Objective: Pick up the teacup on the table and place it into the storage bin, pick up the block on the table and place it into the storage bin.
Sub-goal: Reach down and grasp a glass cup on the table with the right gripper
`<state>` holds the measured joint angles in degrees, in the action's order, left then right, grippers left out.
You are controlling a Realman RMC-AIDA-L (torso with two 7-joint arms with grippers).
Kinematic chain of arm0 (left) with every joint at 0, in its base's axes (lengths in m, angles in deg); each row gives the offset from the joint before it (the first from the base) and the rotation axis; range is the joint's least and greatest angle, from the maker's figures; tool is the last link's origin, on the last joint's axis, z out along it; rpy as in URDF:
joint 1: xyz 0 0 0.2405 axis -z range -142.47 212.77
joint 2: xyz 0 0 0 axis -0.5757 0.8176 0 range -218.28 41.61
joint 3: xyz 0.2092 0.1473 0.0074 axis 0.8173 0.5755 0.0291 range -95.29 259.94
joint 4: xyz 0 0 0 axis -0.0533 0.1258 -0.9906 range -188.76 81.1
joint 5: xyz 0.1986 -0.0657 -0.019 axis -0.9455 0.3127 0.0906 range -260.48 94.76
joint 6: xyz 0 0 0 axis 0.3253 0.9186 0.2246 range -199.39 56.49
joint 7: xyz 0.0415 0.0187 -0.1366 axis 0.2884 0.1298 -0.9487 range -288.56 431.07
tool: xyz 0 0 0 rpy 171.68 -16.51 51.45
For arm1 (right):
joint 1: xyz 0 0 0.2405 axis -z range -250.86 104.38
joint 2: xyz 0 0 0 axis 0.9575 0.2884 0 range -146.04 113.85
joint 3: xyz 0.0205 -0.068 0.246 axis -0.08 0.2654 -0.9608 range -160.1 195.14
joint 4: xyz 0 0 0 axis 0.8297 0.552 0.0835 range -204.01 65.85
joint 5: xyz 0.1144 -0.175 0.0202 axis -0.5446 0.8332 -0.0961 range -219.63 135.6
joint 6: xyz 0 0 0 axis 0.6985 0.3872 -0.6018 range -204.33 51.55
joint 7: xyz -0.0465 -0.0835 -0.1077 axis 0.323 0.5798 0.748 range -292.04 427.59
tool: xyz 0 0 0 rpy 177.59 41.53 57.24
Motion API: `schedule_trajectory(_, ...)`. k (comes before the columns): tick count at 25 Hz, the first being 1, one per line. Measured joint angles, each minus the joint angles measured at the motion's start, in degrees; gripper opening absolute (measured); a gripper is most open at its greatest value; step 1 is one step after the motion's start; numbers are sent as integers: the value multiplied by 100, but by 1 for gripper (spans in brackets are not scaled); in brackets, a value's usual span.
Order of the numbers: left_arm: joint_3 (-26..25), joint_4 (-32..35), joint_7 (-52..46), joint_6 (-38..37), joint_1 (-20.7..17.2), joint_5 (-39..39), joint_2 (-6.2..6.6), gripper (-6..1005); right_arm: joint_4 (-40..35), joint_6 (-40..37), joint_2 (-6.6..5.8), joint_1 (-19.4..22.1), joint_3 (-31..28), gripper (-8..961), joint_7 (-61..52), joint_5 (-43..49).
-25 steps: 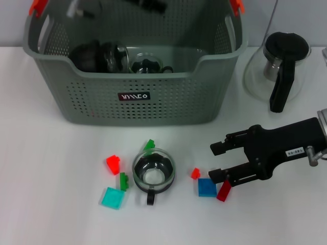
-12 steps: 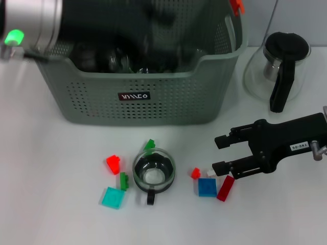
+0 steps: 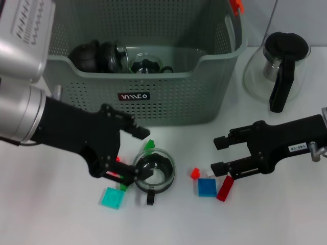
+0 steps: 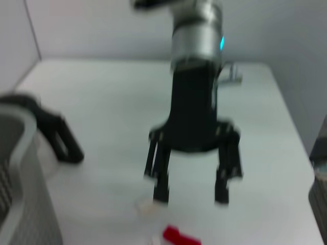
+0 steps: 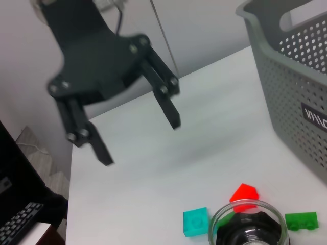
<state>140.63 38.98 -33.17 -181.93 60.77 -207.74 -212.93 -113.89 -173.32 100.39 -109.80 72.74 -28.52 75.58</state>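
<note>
Worktop (image 3: pixel 46 214) carries everything; storage bin (image 3: pixel 153 107) sits at the back centre, already holding dark glassware, with a glass teapot (image 3: pixel 280 69) just beside it on the robot's right. Left gripper (image 3: pixel 134 154) is high in front of the bin, jaws apart, tips well above the teacup (image 3: pixel 154 172), so the cup is not yet between the fingers. Cup is upright, handle pointing toward the robot, away from the bin. Right gripper (image 3: pixel 218 154) hovers on the other side, jaws also apart, pointing toward the cup, with the blue block (image 3: pixel 207 187), small red block (image 3: pixel 195 173) and red bar (image 3: pixel 224 189) near its lower finger. Left arm is clearly the closer one to the cup; my read is it would have to come down a long way to straddle the rim before closing, and should keep clear of the handle. Loose blocks crowd the cup: green piece (image 3: pixel 149 145) at the bin side, teal tile (image 3: pixel 112 197) to its left, so nudging one is a risk. Nothing held by either arm.
</note>
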Motion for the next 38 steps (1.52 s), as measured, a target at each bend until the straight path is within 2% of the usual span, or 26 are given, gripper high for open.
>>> schedule_trajectory(4,-242,-588,251,62,20,-142,26,745,26,-72,13,-31,89,775,226,37)
schedule_trajectory(8,-760,-1273,559,213,-64,-120,32,742,21,-236,89,-125,260,775,658,53)
schedule_trajectory(15,-2332,-2760,1255,386,-148,133,54,739,-55,-155,207,-577,790,776,954,235)
schedule_trajectory(17,-2726,-3057,1407,412,-150,155,62,769,-58,-53,268,-766,897,776,981,443)
schedule_trajectory(18,-2726,-3057,1407,412,-150,155,62,784,-60,24,299,-854,961,776,992,559)
schedule_trajectory(19,-3020,-3226,1452,501,-163,158,47,799,-60,121,328,-955,1054,776,994,673)
schedule_trajectory(24,-3297,-3510,1463,699,-205,219,54,873,1,639,390,-1345,1751,776,932,850)
schedule_trajectory(28,-3378,-3614,1496,726,-215,253,58,877,8,976,436,-1510,2224,776,880,786)
schedule_trajectory(38,-3395,-3656,1501,735,-173,325,50,883,17,2120,449,-1533,3537,775,631,462)
